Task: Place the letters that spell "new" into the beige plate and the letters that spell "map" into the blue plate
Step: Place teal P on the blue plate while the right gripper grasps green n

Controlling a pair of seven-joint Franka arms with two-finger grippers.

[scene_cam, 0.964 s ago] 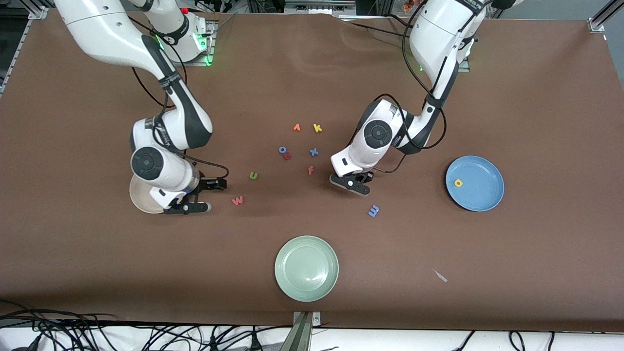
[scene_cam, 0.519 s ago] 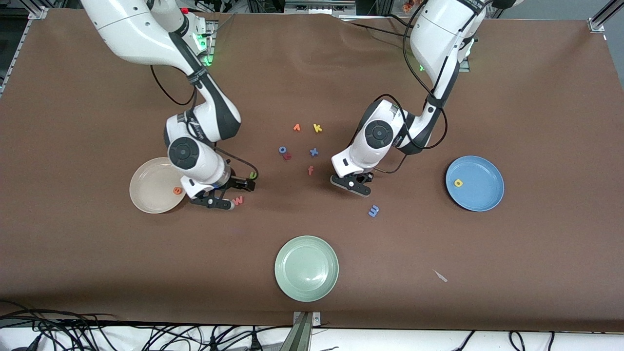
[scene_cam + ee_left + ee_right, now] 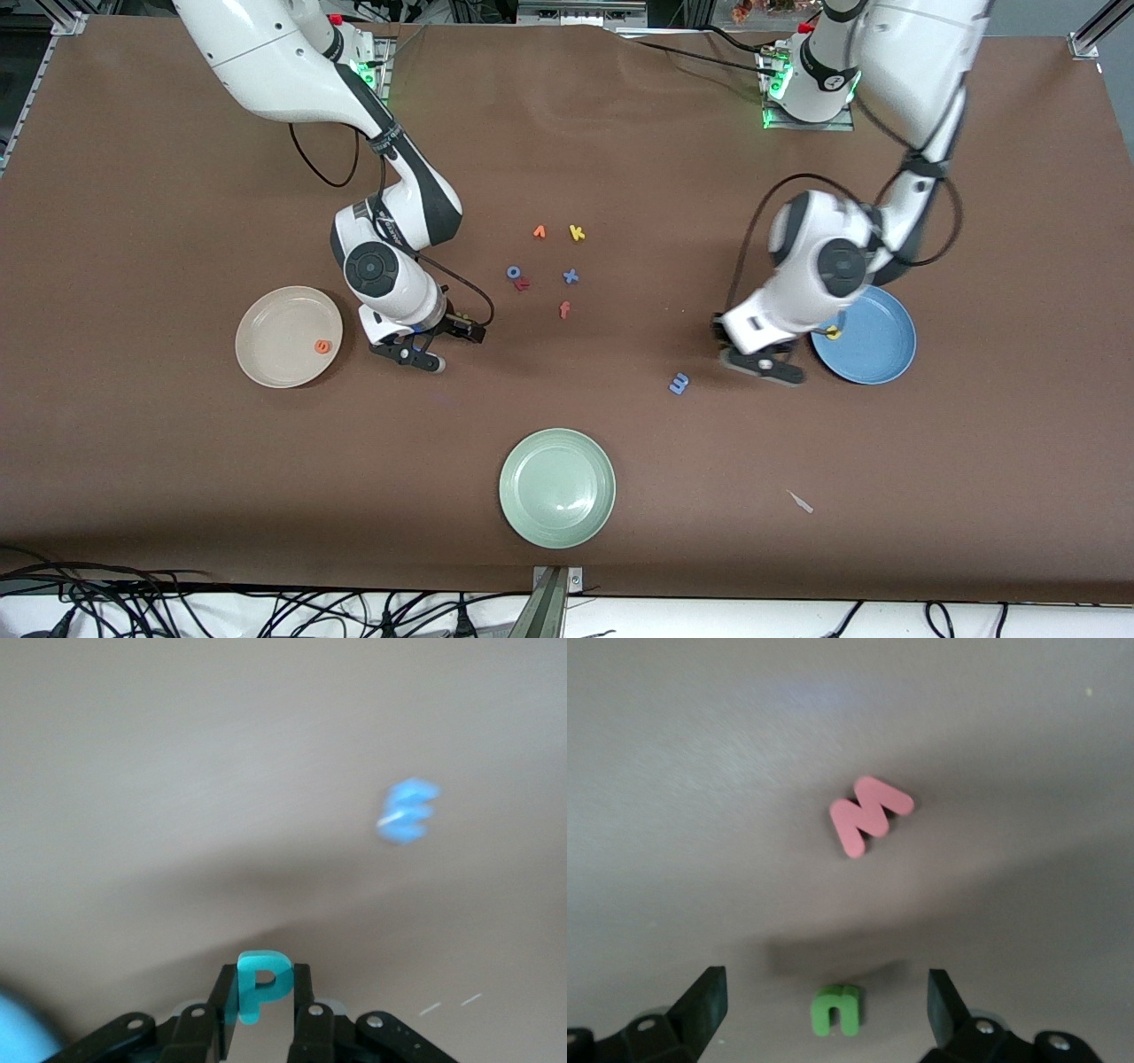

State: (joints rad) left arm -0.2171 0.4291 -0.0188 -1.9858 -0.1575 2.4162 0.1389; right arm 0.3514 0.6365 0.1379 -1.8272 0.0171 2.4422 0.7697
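Both arms moved: left gripper (image 3: 764, 364) carried teal p (image 3: 262, 985) toward blue plate (image 3: 877, 346).

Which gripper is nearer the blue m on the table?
Left. The left gripper, holding the teal p, hangs just beside the blue m; the right gripper is near the beige plate.

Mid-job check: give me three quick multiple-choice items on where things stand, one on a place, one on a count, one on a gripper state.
1. Where is the orange e?
A. on the beige plate
B. on the green plate
C. on the table

2. How many letters lie on the green plate?
A. two
B. one
C. none

3. What is the left gripper doing?
A. open, empty
B. shut on the teal p
C. shut on the blue m

Key: 1 A, the e sits inside the beige rim. 2 C, the plate shows bare. 3 B, the left wrist view shows the p pinched between the fingers.
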